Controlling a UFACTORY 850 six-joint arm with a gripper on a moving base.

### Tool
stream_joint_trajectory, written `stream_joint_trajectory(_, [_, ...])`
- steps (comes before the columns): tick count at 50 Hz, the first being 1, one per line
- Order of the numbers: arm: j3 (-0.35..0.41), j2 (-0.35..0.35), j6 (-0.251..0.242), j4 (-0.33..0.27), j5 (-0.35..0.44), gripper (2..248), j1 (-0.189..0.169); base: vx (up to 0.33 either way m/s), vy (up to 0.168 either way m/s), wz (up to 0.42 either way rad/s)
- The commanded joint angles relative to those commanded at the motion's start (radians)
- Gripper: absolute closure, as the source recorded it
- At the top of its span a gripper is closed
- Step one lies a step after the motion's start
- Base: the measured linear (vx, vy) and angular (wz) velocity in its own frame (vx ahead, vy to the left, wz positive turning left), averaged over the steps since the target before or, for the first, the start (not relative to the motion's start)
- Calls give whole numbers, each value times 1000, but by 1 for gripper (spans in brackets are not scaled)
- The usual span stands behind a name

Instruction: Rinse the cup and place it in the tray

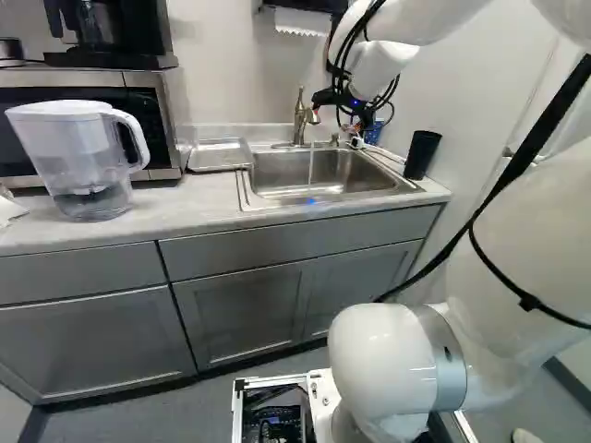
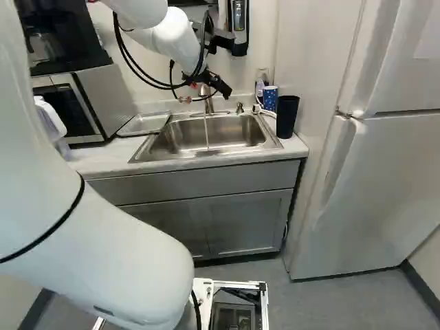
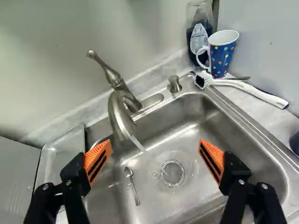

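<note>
- Pale counter [image 1: 175, 208] on grey cabinets [image 1: 242, 314], ahead of your arm; white refrigerator [image 2: 392, 179] at the right of the right base view
- One gripper [image 2: 225, 92], yours, above the sink [image 3: 189, 116] in the wrist view; jaws spread wide, nothing gripped between the orange pads [image 3: 98, 161]
- One blue cup [image 3: 222, 55], dotted, with a white handle; upright on the counter by the sink's back corner, outside the basin, for you to find in the wrist view
- One black tumbler [image 2: 287, 115], upright, near the blue cup
- One bottle [image 3: 198, 35], part clear, part dark, behind the blue cup
- One white brush [image 3: 252, 89], its head by the sink's rim
- One metal tray [image 1: 219, 155], beside the sink, on the side toward the microwave [image 1: 152, 106]
- One faucet [image 3: 122, 112], a thin stream of water falling from its spout into the basin
- One spoon [image 3: 132, 184], lying in the basin near the drain [image 3: 173, 173]
- One clear pitcher [image 1: 78, 157], white-lidded, standing before the microwave, at your left base view's left
</note>
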Motion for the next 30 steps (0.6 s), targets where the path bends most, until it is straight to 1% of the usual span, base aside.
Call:
stream_joint_trajectory(6, [0,-1,0,22,26,3,-3,0,0,0])
stream_joint_trajectory(10, [-1,-1,-17,37,43,3,-5,0,0,0])
stream_joint_trajectory(17, [-1,-1,-77,62,70,3,-8,0,0,0])
stream_joint_trajectory(30, [-3,-3,-210,116,118,3,-15,0,0,0])
